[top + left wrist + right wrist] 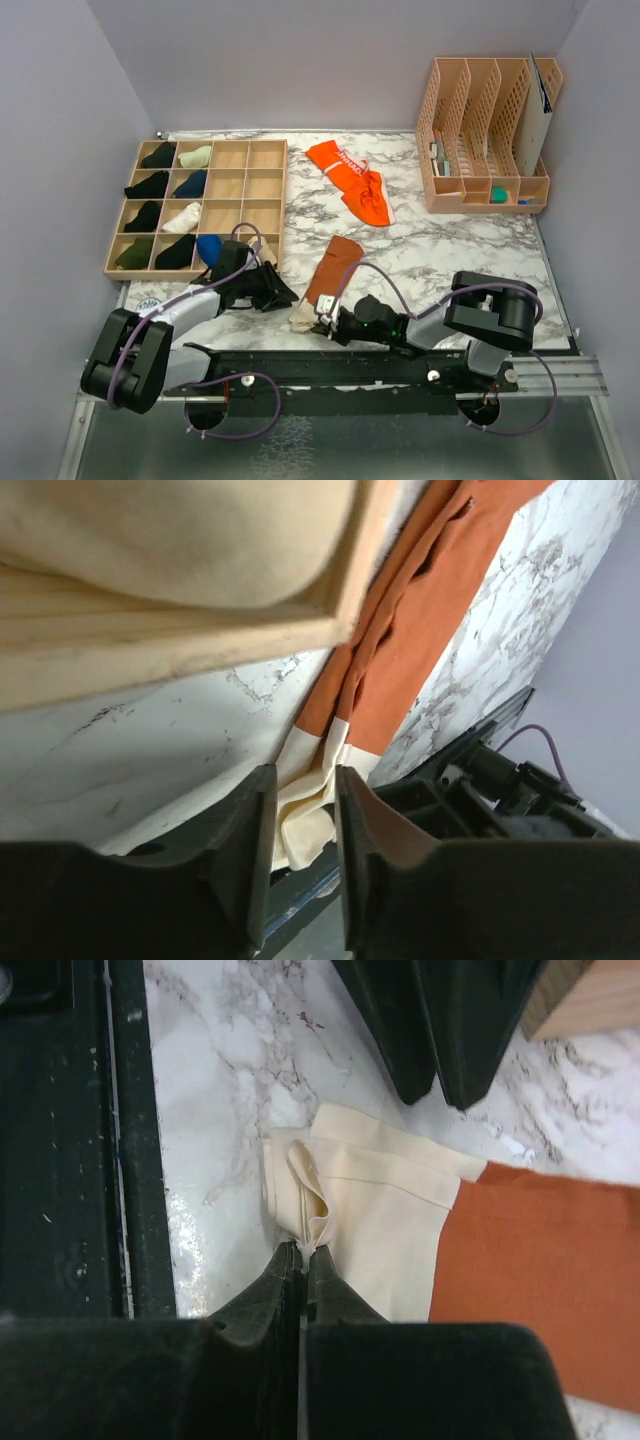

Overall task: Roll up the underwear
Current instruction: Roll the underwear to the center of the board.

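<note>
Right gripper (301, 1248) nearest me is clamped tight on the rust-brown briefs (335, 262), left gripper (302, 780) parted just beside it. I count two briefs, orange briefs (352, 180) farther back.

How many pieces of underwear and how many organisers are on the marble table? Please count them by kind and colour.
rust-brown underwear: 1
bright orange underwear: 1
wooden compartment tray: 1
file rack: 1
Total: 4
</note>
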### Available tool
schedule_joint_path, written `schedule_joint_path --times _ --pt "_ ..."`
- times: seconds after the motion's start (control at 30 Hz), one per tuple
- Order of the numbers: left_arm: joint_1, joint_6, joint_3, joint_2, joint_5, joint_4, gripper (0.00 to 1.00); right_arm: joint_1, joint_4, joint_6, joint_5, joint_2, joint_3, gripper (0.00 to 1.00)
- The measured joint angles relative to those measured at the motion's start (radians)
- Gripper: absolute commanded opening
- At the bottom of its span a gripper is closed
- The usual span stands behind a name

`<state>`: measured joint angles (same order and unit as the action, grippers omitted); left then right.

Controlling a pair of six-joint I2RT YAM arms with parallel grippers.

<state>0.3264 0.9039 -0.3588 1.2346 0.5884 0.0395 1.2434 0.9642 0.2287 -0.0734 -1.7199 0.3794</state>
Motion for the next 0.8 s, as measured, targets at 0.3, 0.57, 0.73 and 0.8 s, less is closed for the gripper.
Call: schedule_joint_path --times 0.3,0.57,0.73,0.8 --pt "0.0 -0.015 0.011 -0.154 -0.021 0.018 0.48 -0.186 0.161 -0.467 -0.194 -0.02 -0.087 0.0" --pt "0.011 -0.048 0.081 -0.248 -0.021 0.01 0.49 -0.325 0.377 -0.856 -0.336 -0.158 -0.113 0.0" --pt "0.082 -0.061 0.087 -0.253 -0.03 0.005 0.51 -0.393 0.483 -1.088 -0.392 -0.26 -0.103 0.0" --pt "0.106 -0.061 0.092 -0.254 -0.04 -0.003 0.52 -0.417 0.509 -1.168 -0.394 -0.278 -0.104 0.01"
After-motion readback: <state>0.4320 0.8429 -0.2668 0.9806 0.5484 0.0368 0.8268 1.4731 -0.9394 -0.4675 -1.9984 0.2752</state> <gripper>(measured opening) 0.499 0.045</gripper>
